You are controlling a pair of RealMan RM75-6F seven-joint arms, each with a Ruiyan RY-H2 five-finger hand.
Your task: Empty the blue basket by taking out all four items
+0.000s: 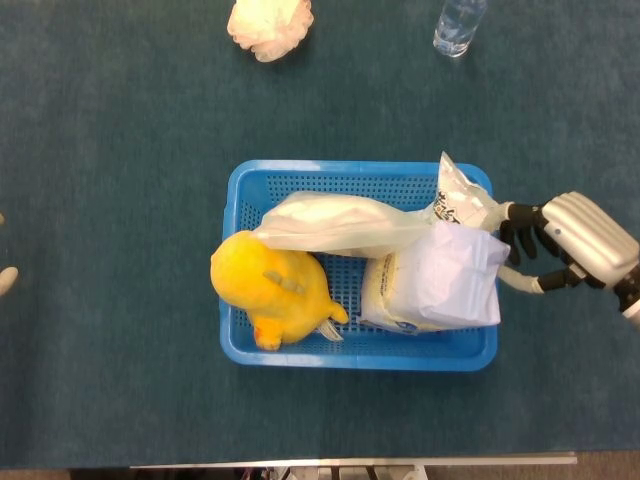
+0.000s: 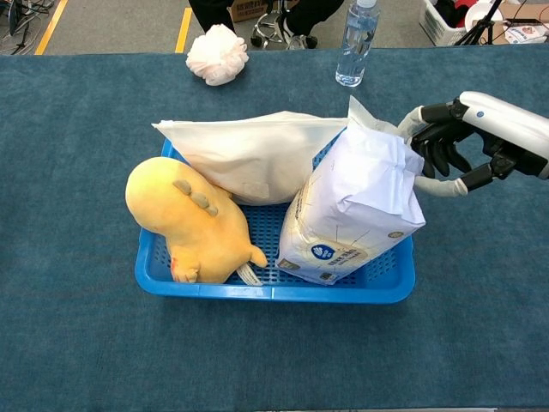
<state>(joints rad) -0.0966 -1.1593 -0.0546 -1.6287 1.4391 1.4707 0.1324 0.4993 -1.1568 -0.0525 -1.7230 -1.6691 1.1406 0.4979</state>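
Observation:
The blue basket point(image 1: 238, 205) point(image 2: 257, 293) sits mid-table. A yellow plush toy point(image 1: 270, 290) point(image 2: 193, 219) fills its left side. Across the back lies a flat white bag point(image 1: 340, 222) point(image 2: 249, 154). On the right a white paper pack point(image 1: 440, 285) point(image 2: 352, 206) stands tilted up on its end. My right hand point(image 1: 565, 240) point(image 2: 463, 137) grips the pack's top right edge from outside the basket. A small printed snack packet point(image 1: 455, 195) point(image 2: 364, 120) sticks up in the back right corner, behind the pack. Only a pale tip of my left hand point(image 1: 5, 280) shows at the left edge.
A clear water bottle point(image 1: 458, 25) point(image 2: 354, 43) stands at the back right. A white bath pouf point(image 1: 270, 22) point(image 2: 217, 53) lies at the back, left of the bottle. Dark teal cloth covers the table; its front edge runs along the bottom of the head view.

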